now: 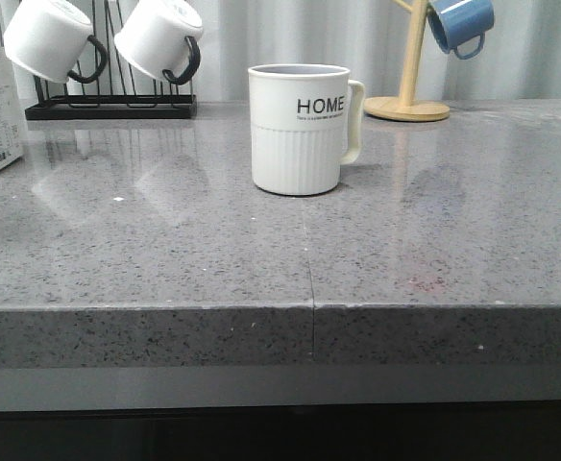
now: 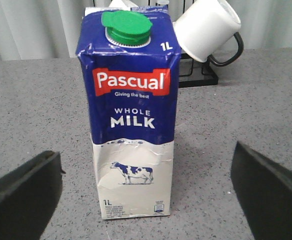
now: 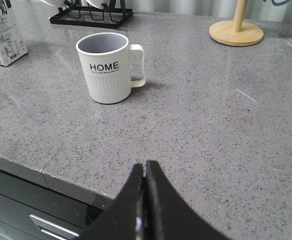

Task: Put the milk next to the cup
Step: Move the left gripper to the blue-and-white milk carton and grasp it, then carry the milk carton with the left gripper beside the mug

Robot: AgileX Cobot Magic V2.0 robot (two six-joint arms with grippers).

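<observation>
The milk (image 2: 131,115) is shown upright near the left edge of the counter (image 1: 434,250), well apart from the cup (image 1: 300,130) at mid-counter. The left end effector (image 2: 146,190) is spread wide, with its fingers (image 2: 23,192) flanking the carton and nothing held. The right end effector (image 3: 145,200) is closed on nothing. The creased carton is judged stiff but crushable, probably heavy if full; a moderate grip across the lower white panel is indicated.

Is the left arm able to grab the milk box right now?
Probably yes. The left gripper is open, its fingers spread wide to either side of the upright milk, with bare counter between them. Nothing blocks the way.
</observation>
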